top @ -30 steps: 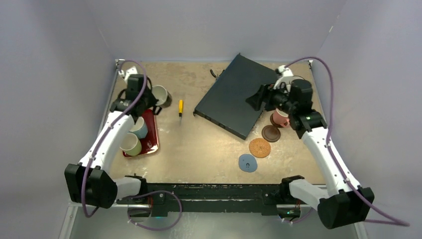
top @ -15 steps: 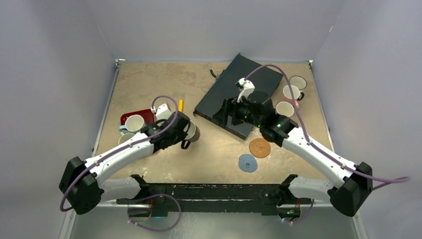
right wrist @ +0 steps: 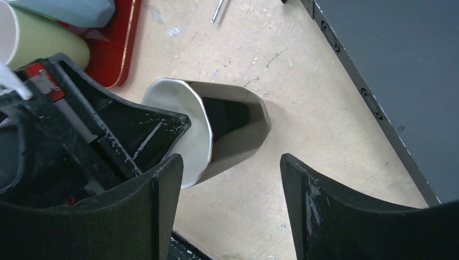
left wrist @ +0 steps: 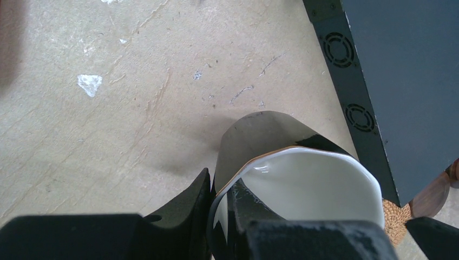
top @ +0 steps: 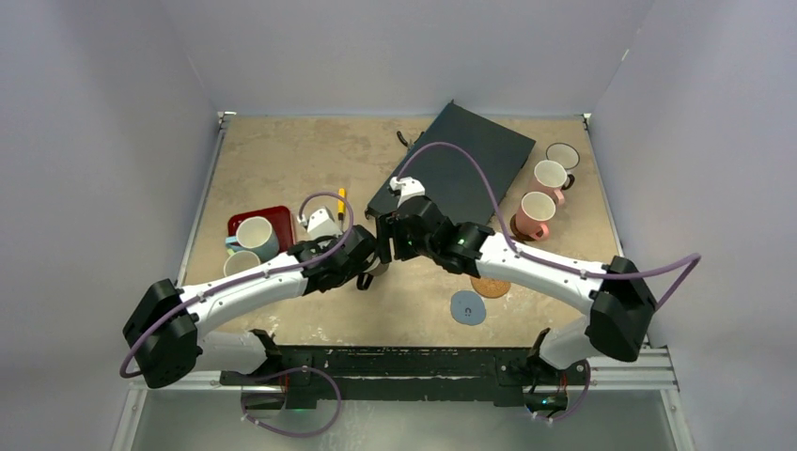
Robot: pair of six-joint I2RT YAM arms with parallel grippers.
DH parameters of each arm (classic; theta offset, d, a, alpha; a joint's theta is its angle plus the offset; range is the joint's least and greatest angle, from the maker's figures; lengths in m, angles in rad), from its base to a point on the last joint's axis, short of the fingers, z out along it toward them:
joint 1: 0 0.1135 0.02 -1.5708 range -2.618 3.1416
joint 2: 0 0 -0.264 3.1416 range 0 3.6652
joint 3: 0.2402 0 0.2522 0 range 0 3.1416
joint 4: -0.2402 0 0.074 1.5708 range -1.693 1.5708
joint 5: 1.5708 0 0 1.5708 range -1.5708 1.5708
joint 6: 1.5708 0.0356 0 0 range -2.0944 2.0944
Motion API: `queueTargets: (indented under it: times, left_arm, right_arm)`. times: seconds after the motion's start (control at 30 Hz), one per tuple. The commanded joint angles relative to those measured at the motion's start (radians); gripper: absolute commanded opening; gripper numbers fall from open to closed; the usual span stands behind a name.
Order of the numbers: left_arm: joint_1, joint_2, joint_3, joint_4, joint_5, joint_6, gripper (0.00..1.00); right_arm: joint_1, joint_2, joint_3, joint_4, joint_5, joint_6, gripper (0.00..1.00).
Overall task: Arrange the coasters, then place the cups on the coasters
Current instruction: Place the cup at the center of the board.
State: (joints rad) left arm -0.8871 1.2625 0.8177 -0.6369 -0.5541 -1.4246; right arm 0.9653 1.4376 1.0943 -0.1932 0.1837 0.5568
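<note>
Brown cup (right wrist: 233, 127) is mid-worktop, tipped on its side. My L pincer (left wrist: 219, 203) is pinching its rim, one finger inside the cream mouth, one outside. Cup looks clear of the worktop (top: 282, 160), w/ a shadow below it. My R pincer (right wrist: 230, 162) is spread wide, fingers either side of the cup's body, not touching. I read this as a hand-over: cork coaster (top: 492, 286) and blue coaster (top: 467, 307) lie on the R side, nearer the R arm, so the cup prob. goes across. A rim grip leaves wall and base free for R to take. Handle not seen in either wrist view, so can't say which way it points. Around: tray (top: 282, 218) at L w/ blue cup (top: 256, 233) on it and green cup (top: 242, 264) just beside. Two pink cups (top: 537, 214) stand far R; can't tell if coasters sit under them. In the way: box (top: 461, 164), big and black, its near corner just beside where both arms meet, so little room to swing. R forearm also covers part of the cork coaster, which needs baring before a cup goes down. Brown coaster (left wrist: 433, 195) peeks just beyond the cork one in L wrist view.
</note>
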Motion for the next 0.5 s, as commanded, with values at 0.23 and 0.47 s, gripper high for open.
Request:
queueTargets:
  times: [0.23,0.47]
  left_arm:
    - [-0.011,-0.046,-0.018,0.105,-0.033,-0.054,0.0]
    - [-0.012,-0.067,-0.031,0.144,0.004,-0.027,0.0]
  right_arm:
    - [0.024,0.152,0.085,-0.02,0.101,-0.014,0.44]
    - [0.023,0.231,0.125,0.0,0.099,-0.026,0.23]
